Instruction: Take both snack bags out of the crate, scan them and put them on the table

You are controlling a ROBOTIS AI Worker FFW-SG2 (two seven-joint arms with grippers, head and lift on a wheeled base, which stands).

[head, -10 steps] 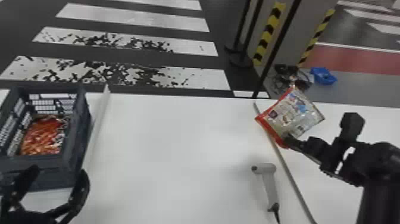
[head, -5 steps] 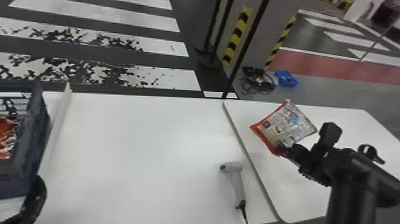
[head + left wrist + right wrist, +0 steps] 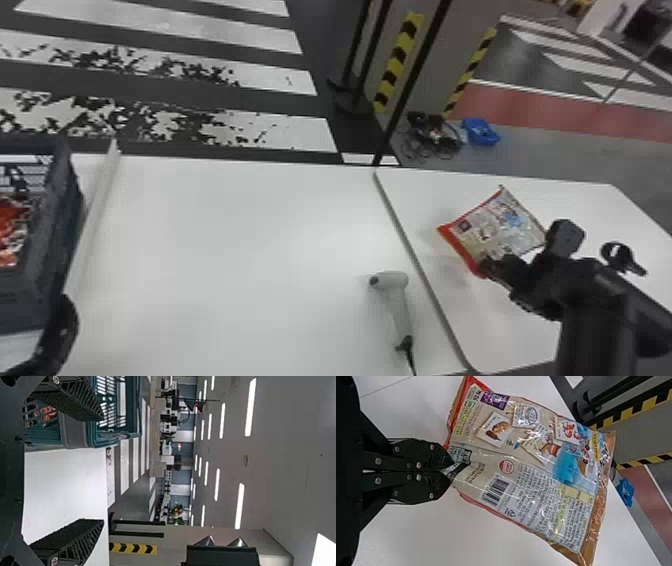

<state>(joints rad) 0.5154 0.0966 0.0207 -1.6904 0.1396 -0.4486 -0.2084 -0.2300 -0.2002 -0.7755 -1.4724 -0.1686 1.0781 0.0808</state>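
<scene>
Over the right-hand table, my right gripper [image 3: 492,270] holds one snack bag [image 3: 500,227] by its edge. The right wrist view has the fingers of my right gripper [image 3: 451,470] pinched on that bag [image 3: 526,467], its barcode side facing the camera. At the head view's left edge, the other snack bag [image 3: 10,230] lies inside the dark crate [image 3: 47,285]. My left gripper [image 3: 62,325] is at the crate's near side. In the left wrist view the left gripper [image 3: 101,469] stands open, nothing between its fingers, the crate [image 3: 75,431] beside it.
A grey hand scanner [image 3: 397,300] with a cable lies on the main white table [image 3: 225,250], left of the seam with the second table [image 3: 530,330]. A pale strip [image 3: 95,215] runs beside the crate. Black posts and a striped pillar stand behind the tables.
The head view has turned to the right, so the crate and left gripper sit farther left. The right gripper still grips the bag, now over the right-hand table, farther from the seam.
</scene>
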